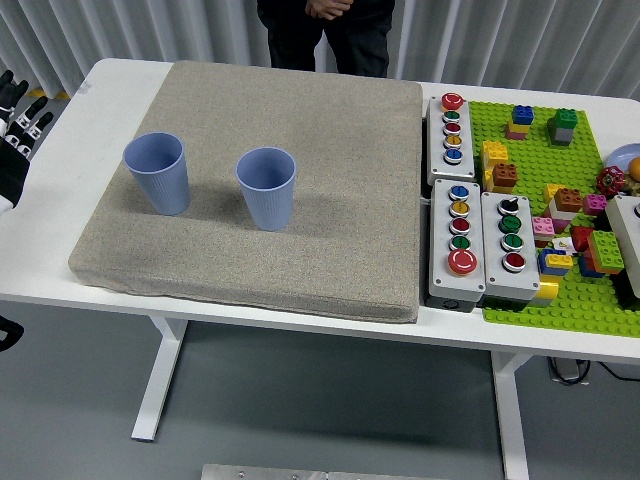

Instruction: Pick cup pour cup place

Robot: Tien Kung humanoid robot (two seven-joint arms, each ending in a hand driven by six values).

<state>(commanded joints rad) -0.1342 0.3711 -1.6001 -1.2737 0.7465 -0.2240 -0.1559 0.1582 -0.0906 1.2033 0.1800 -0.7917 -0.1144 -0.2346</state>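
counter [300,315] near edge bare | two blue cups [266,187] upright on grey mat [330,200] | left hand [15,120] far-left, fingers relaxed, empty | risk: soft mat, a clumsy grasp could tip a cup

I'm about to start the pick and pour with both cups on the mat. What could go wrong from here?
1. The left cup and right cup stand close together; reaching for one could knock the other over.
2. The mat looks soft, so a cup set down tilted may tip.
3. The left robot hand sits at the table's left edge, beyond the mat, so its reach crosses the mat's raised edge.
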